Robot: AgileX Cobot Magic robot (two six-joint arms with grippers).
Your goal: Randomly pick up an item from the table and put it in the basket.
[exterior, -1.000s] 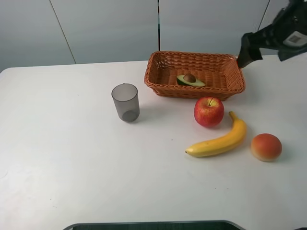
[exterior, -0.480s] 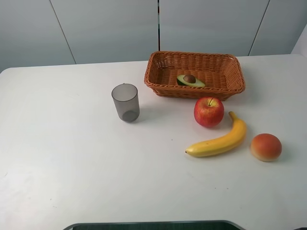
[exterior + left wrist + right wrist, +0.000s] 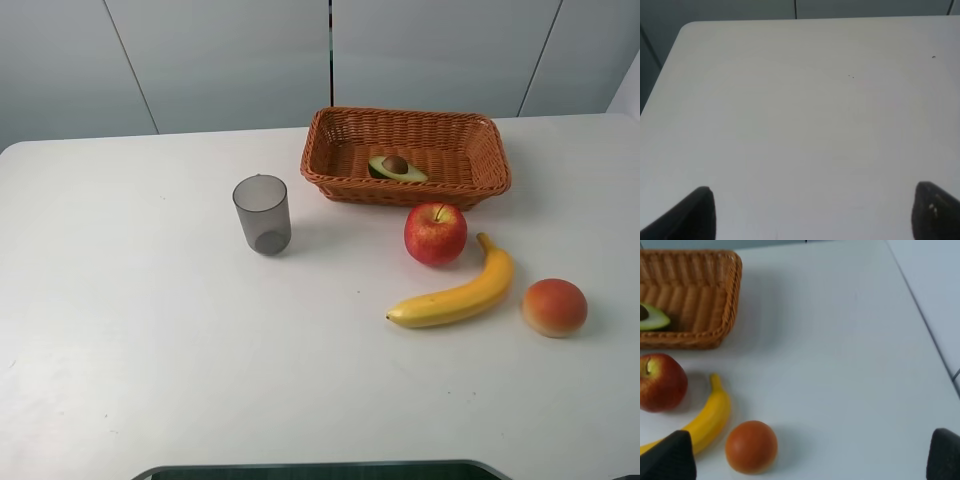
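Note:
The halved avocado (image 3: pixel 397 167) lies flesh up inside the orange-brown wicker basket (image 3: pixel 330 150) at the back of the white table (image 3: pixel 150 340); part of it also shows in the right wrist view (image 3: pixel 652 317), in the basket (image 3: pixel 715 290). Neither arm is in the exterior high view. My left gripper (image 3: pixel 812 212) is open and empty over bare table, only its dark fingertips (image 3: pixel 695 215) showing. My right gripper (image 3: pixel 807 455) is open and empty, wide apart, above the table's right part, away from the basket.
A red apple (image 3: pixel 435 233), a yellow banana (image 3: pixel 455 297) and an orange-red round fruit (image 3: pixel 554 307) lie in front of the basket. A grey translucent cup (image 3: pixel 262 214) stands left of it. The table's right edge (image 3: pixel 920 315) shows in the right wrist view.
The right arm, seen one second ago at the upper right beside the basket, has left the exterior high view. The avocado and the other fruit have not moved.

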